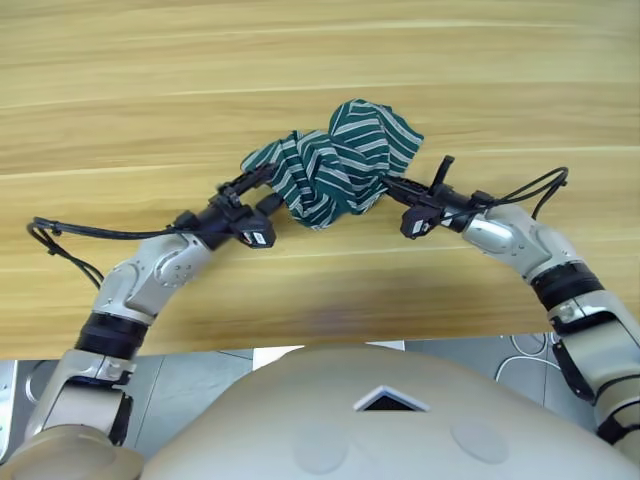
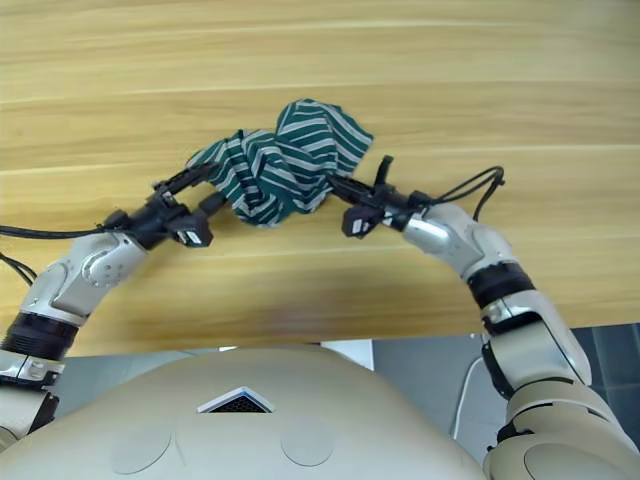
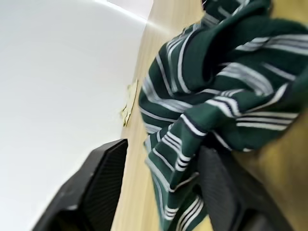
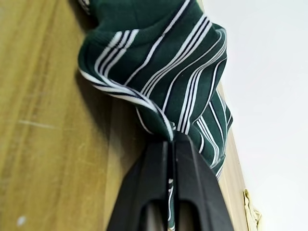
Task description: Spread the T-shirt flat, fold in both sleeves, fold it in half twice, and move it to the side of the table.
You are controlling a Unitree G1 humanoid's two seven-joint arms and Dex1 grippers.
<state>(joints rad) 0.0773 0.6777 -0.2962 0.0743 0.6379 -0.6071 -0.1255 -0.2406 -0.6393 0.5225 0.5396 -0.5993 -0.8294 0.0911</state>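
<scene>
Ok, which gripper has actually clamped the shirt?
The right gripper: its fingers are shut on a fold of the shirt. The left gripper is open, with cloth between its fingers.

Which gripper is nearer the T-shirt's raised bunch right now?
Right. The right gripper is shut on the T-shirt just below its raised bunch; the left gripper sits open at the low left edge, farther off.

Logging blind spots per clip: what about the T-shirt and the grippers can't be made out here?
- T-shirt: sleeves, collar, hem; both eye views, buried in its own bunched folds.
- Left gripper: whether either finger touches cloth; left wrist view, hanging fabric overlaps one finger.
- Right gripper: which part of the shirt it pinches; right wrist view, folds hide it.
</scene>
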